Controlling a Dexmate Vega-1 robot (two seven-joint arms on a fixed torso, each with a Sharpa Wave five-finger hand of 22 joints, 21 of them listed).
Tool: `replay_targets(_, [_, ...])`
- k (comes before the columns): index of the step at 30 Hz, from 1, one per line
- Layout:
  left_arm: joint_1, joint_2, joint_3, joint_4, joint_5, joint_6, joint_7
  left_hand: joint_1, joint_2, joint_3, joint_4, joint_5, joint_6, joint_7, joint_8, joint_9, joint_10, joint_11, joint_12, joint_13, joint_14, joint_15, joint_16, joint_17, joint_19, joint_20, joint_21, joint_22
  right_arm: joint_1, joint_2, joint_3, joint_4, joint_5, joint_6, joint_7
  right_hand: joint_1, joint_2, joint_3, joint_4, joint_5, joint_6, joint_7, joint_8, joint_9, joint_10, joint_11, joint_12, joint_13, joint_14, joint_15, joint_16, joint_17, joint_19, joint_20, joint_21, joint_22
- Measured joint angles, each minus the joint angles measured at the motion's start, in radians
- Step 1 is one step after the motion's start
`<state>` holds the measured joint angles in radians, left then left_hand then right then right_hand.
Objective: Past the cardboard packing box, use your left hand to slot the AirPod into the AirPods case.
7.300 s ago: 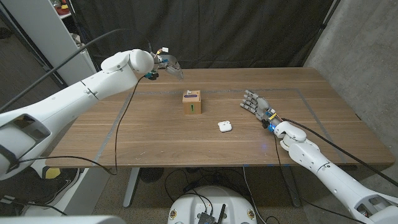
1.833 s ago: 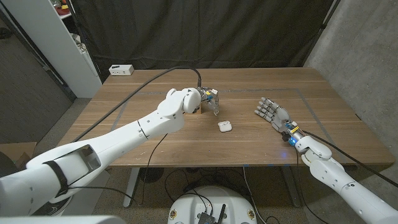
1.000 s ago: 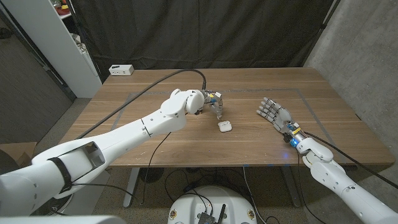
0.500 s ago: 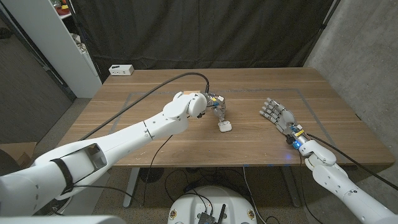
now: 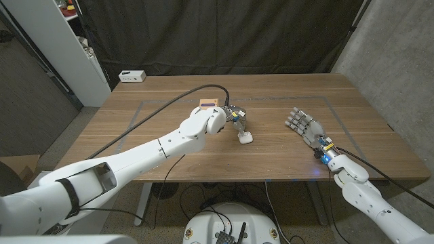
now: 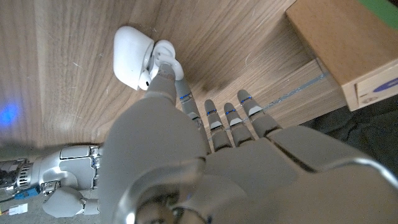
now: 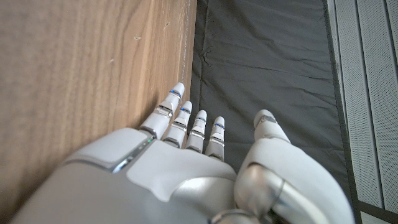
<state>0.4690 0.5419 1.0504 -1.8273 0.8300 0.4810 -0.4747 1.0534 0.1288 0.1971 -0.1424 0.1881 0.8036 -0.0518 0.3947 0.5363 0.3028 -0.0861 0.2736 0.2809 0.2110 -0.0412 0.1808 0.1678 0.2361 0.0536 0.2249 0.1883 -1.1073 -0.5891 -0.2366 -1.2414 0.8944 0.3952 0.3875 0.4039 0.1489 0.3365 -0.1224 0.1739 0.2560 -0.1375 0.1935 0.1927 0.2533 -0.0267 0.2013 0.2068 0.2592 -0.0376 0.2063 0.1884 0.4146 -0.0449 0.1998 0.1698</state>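
Observation:
The white AirPods case [image 5: 245, 137] lies open on the wooden table [image 5: 169, 146], just in front of the cardboard packing box [image 5: 208, 104], which my left arm partly hides. My left hand [image 5: 232, 119] reaches down to the case. In the left wrist view the thumb tip holds the white AirPod [image 6: 164, 51] against the opening of the case [image 6: 132, 57], with the fingers stretched out. The cardboard box [image 6: 348, 46] sits close beside that hand. My right hand [image 5: 302, 126] stands apart to the right with its fingers [image 7: 186, 121] spread, holding nothing.
A small white box [image 5: 132, 76] sits at the table's far left corner. A white shelf unit [image 5: 47, 47] stands beyond the table's left side and a black curtain [image 5: 224, 34] hangs behind it. Thin tape lines [image 5: 135, 108] mark the tabletop.
My left hand has come from the far left, past the cardboard box, down to the case with the AirPod. My right hand has drifted slightly right and nearer.

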Motion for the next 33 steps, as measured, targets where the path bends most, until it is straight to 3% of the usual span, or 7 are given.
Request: replay_targets(33, [0.036,-0.001,-0.031,-0.028,-0.026,0.005,-0.004,0.004,-0.004,-0.004,0.004,0.000,0.005,0.002,-0.008,0.011,0.010,0.000,0.000,0.005,0.011,0.000,0.000,0.000,0.000,0.000,0.000,0.000,-0.010,0.002,0.003,0.008,0.006,-0.005,0.006,0.000,0.000,0.000,0.000,0.000,0.000,0.000,0.000,0.000,0.000,0.000,0.000,0.005,0.000,0.000,0.000,0.000,0.000,0.000,-0.004,0.000])
